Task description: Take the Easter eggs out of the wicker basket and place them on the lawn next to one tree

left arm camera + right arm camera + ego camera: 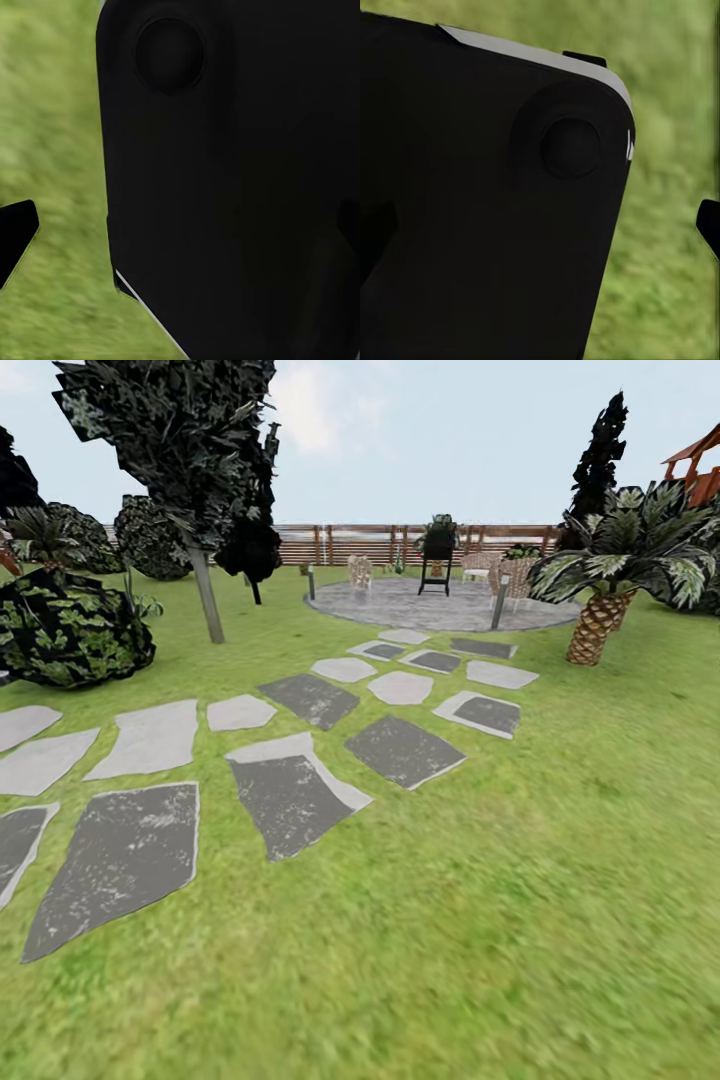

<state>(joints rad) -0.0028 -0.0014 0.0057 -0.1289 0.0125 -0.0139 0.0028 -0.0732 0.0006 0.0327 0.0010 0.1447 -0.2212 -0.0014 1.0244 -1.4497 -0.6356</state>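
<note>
Each wrist camera looks at a black body panel, one dark fingertip at the edge.

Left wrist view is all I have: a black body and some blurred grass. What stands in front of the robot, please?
Observer: In the head view, a path of flat stepping stones runs over the lawn toward a grey round patio.
Operator: Is there a tree with a thick pale trunk?
Observer: Yes, one such tree stands on the grass to the left of the path, short of the patio.
Operator: And on the right side?
Observer: A short palm with a scaly trunk stands on the grass there, beside the patio's right edge.
</note>
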